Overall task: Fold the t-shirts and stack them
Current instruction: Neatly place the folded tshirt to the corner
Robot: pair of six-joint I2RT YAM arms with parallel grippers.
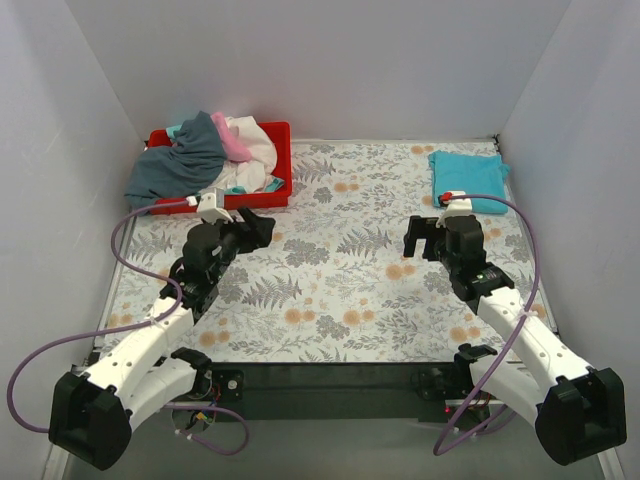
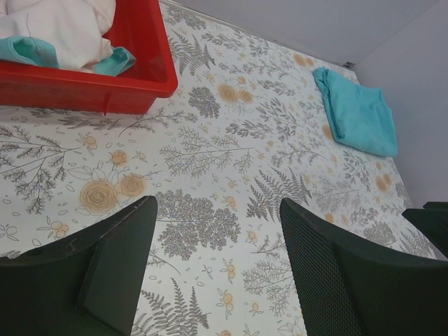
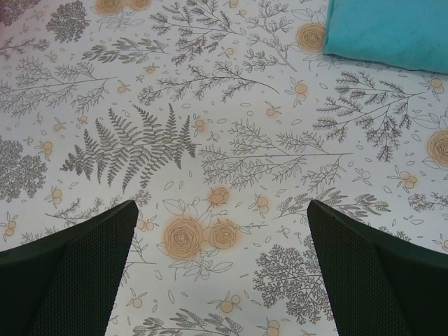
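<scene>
Perhaps four t-shirts (image 1: 205,158) in red tray (image 1: 283,165)

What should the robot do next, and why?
Probably reach the part-open left gripper to the grey t-shirt draped over the red tray: it sits nearest, the right gripper is empty too, and only the turquoise t-shirt lies folded.

Tray (image 1: 281,140) sat back left on the counter (image 1: 330,300), heap of t-shirts (image 1: 205,158) in it; one folded t-shirt (image 1: 468,180) back right.
</scene>
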